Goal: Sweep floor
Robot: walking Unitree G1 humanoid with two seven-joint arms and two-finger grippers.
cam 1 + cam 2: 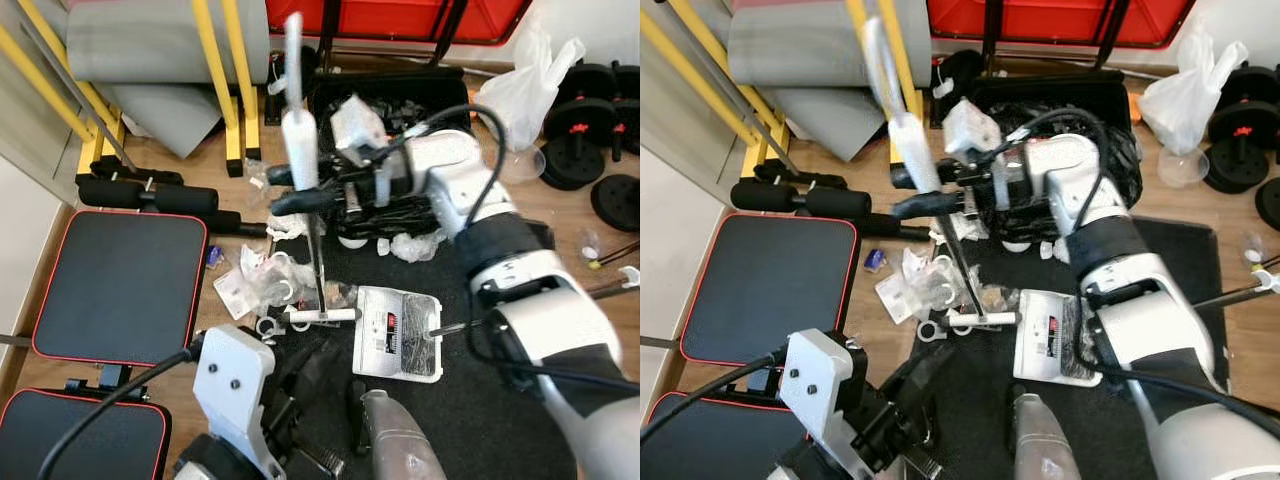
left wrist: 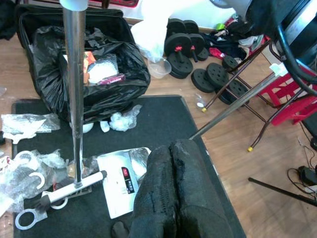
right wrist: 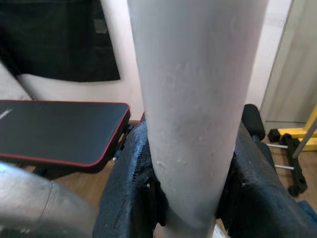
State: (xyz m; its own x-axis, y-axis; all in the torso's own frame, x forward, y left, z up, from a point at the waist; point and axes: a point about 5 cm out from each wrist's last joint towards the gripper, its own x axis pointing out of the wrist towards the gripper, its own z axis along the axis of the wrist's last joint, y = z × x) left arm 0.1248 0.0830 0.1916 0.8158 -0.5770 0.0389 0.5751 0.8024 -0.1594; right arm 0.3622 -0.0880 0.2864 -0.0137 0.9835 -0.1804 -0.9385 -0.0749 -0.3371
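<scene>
The right gripper [image 1: 297,188] pinches the broom [image 1: 300,150] by its pale handle — one black finger on each side, pole upright. Below the jaws, the broom head [image 1: 322,316] rests on the black mat [image 1: 480,400] among plastic scraps [image 1: 262,280]. The left gripper [image 2: 173,198] hangs low — fingers pressed together, holding nothing.

Broom handle [image 1: 299,140] white-grey; mat [image 1: 500,410] black; bench pads [image 1: 120,285] black, red-edged.
</scene>
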